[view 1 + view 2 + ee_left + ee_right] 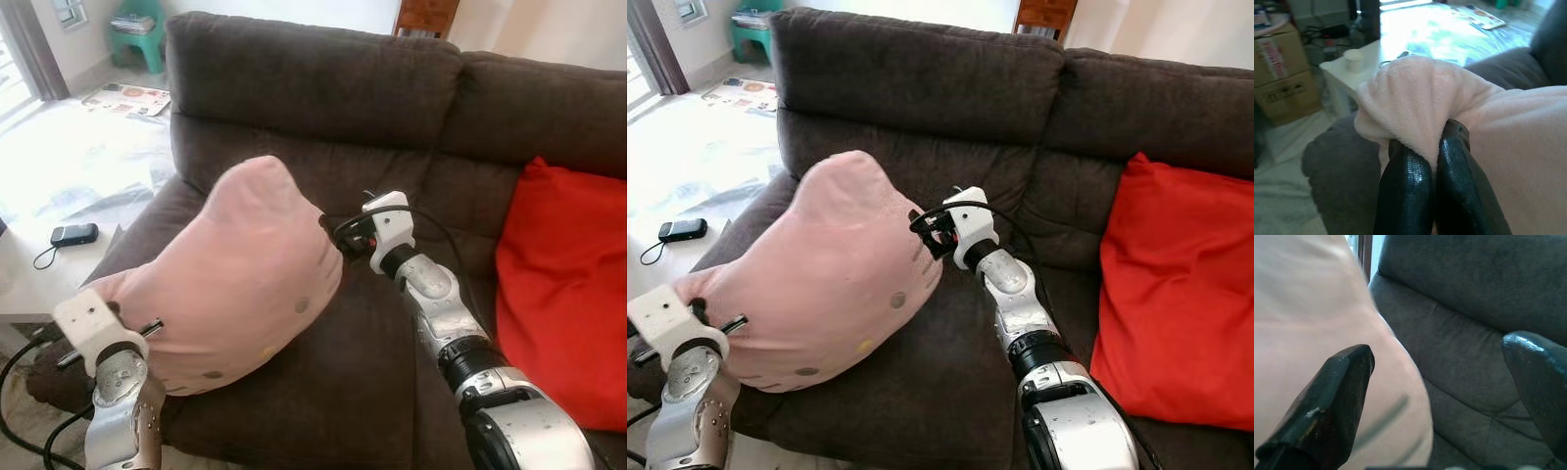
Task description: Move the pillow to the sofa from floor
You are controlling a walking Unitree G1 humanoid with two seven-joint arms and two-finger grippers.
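On the sofa [392, 382] seat, left end, sits the pillow [235, 279]: pale pink, fuzzy, rounded w/ a peak at 12 o'clock, a few grey & yellow dots near its lower edge, plus a dark line mark on the side facing the right gripper [1444, 396]. Left gripper [1425, 171], at approx 8 o'clock of the pillow, has both fingers pinched together on a bunched corner of the fabric. Right gripper is at 3 o'clock of the pillow, fingers spread wide, one finger [1327, 406] against the pink fabric. Red cushion [563, 304] leans at the sofa's right, cut off by the frame edge. Pillow's underside is hidden.
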